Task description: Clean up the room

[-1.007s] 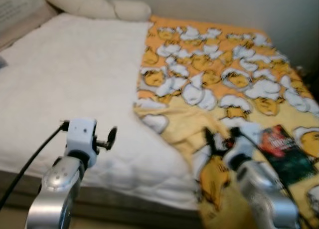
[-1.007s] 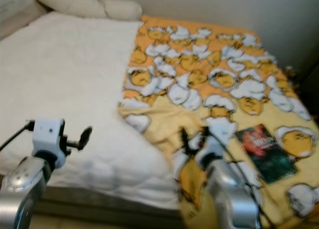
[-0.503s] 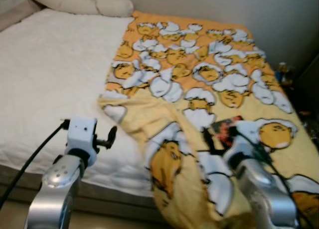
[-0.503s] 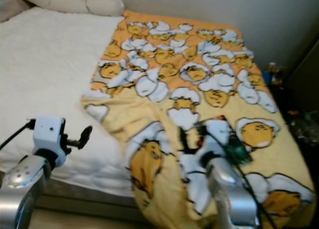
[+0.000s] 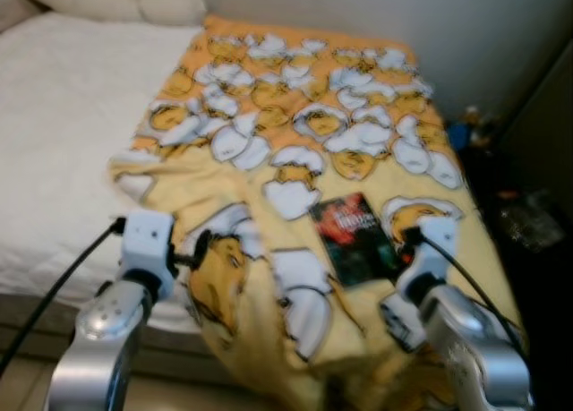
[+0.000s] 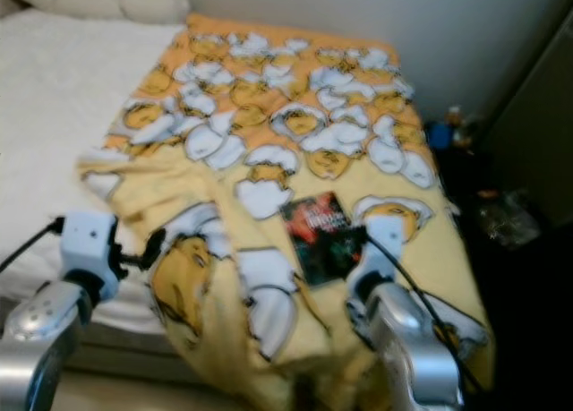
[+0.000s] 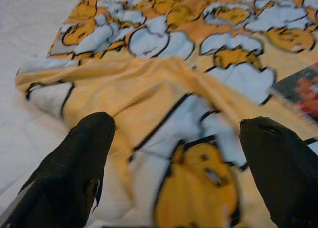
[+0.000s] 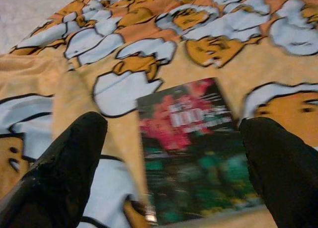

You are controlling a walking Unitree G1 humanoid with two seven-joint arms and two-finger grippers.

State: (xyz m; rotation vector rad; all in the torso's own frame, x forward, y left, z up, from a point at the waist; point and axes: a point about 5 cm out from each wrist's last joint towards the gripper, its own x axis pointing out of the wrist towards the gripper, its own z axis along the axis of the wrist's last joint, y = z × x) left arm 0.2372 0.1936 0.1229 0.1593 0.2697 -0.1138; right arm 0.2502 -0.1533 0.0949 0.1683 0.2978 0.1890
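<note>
White mattress [image 5: 63, 115] bears a rumpled yellow egg-print blanket [image 5: 295, 115], on which a dark book [image 5: 356, 237] lies flat near the foot, with the right gripper [image 8: 174, 183] spread wide over it and the left gripper [image 7: 174, 173] equally wide, empty, above the blanket's folded edge.

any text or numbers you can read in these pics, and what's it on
Dark rectangular book with red and green cover, lying on the yellow blanket printed with cartoon egg figures: pale title lettering across the red part, too blurred to read.
Blanket: pictures only, no words.
Nothing else carries legible text.
</note>
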